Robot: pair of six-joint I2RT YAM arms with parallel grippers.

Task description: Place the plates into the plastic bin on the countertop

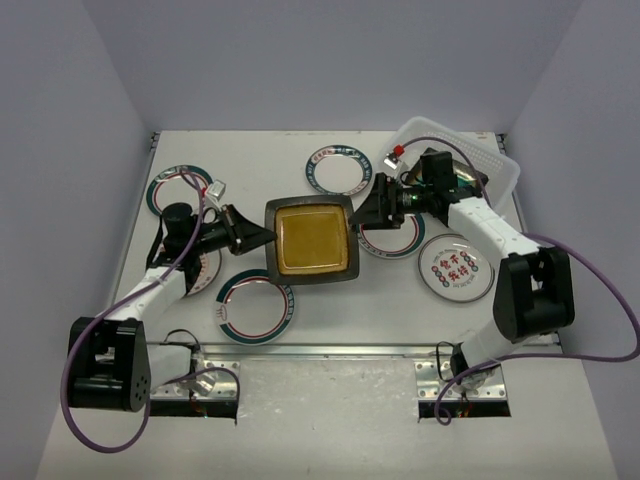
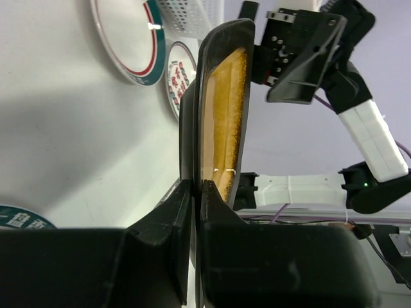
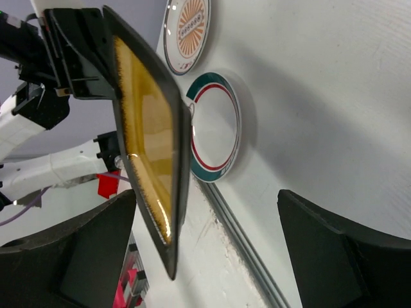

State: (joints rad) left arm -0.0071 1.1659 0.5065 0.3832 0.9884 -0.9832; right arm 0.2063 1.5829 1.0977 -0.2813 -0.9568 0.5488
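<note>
While the left gripper (image 1: pixel 250 235) is clamped on the amber plate's (image 1: pixel 312 238) left rim, holding it clear of the countertop (image 1: pixel 400 300), the right gripper (image 1: pixel 365 215) stands wide, its jaws either side of the right rim. Round plates (image 1: pixel 258 305) lie around; the bin (image 1: pixel 500 170) sits far right.

Left arm (image 1: pixel 150 285) reached forward and inward from its base, forearm low, wrist aimed at the centre. Left gripper (image 1: pixel 262 238) had fingers (image 2: pixel 160 218) pinched tight on the rim of the amber square plate (image 1: pixel 312 238). Right arm (image 1: pixel 490 225) bent at the elbow, forearm angled inward. Right gripper (image 1: pixel 368 212) was spread wide, fingers (image 3: pixel 83 244) well apart around the plate's opposite edge, not clamping it.
</note>
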